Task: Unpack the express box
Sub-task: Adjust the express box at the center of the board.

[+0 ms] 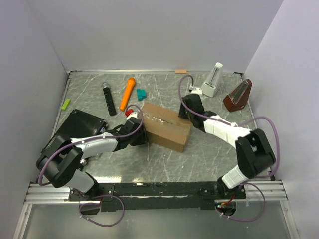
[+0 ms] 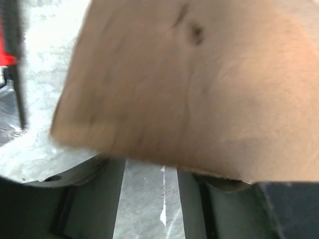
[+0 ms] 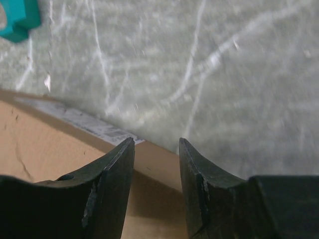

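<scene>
Presently, left: left tool, jaws apart and empty, at the left end of the express box, likely bracing it. Box mid-bench, flaps shut. Right: right tool, half open over the far edge, likely seeking a flap.

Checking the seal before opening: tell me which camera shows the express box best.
Top external: the whole express box lies there, taped top and sides visible. Left wrist gives only blurred brown cardboard filling most of the frame. Right wrist catches one top edge with a tape strip.
</scene>
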